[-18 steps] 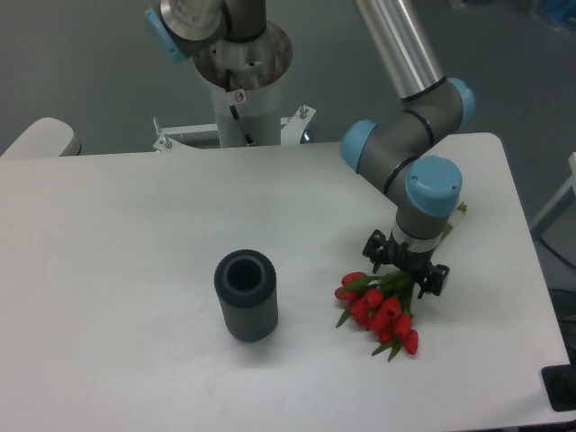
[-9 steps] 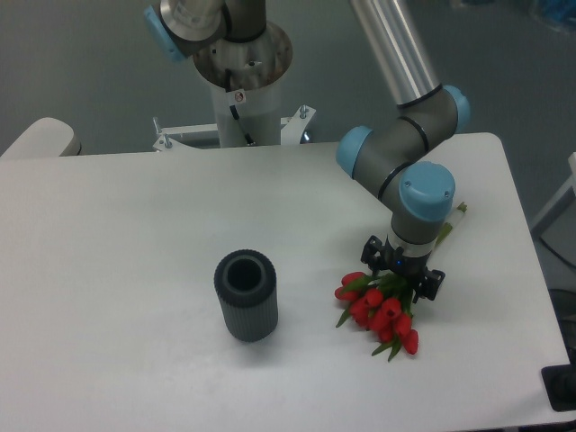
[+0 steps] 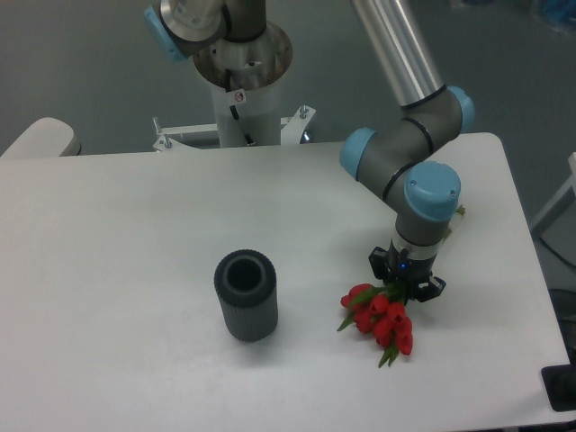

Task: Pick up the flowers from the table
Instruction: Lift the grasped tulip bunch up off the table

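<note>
Down low at the right side of the table (image 3: 135, 225), gripper (image 3: 406, 281) pointing straight down, black fingers drawn in close around the green stems of the flowers (image 3: 382, 313), just above the red heads. Clenched on the bunch, by the look of the narrow stance of the fingers, with stems hidden beneath the wrist. Red tulip heads bunched tightly together right below the fingers, fanning toward the near edge of the tabletop, a couple of green leaf tips poking out at left and at the bottom. Whether resting on the white surface or lifted clear of it, cannot tell from this angle. A sliver of green stem end just visible behind the wrist, at its right.

Above the gripper, grey arm (image 3: 405, 162) with pale blue joint caps, folded at the elbow and running up out of view at the top. Well to the left, apart from bunch and gripper alike, dark grey ribbed vase (image 3: 246, 294) standing upright, open mouth up. Farther back, beyond the far edge, white pedestal (image 3: 243, 99) carrying the arm's base.
</note>
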